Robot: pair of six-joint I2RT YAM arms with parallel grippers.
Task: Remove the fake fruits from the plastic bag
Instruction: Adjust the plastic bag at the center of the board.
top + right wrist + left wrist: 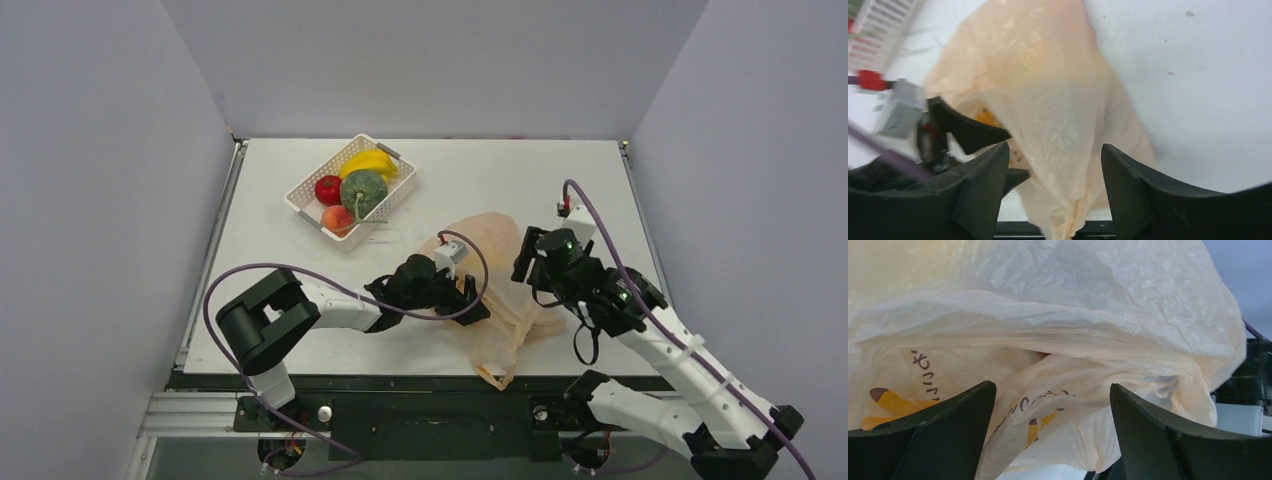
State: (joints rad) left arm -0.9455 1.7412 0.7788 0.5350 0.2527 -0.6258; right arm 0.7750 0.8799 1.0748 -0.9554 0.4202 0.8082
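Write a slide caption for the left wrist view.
Open left fingers frame the crinkly, printed plastic bag.

A white latticed basket [310, 218] is sitting toward the far left of the white counter [560, 170], and an orange-pink peach [337, 217] is lying in its near corner.

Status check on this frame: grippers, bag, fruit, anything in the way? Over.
Left gripper open, against plastic bag. Right gripper open over bag. Apple, bananas, melon in basket; bag contents hidden. No obstruction seen.
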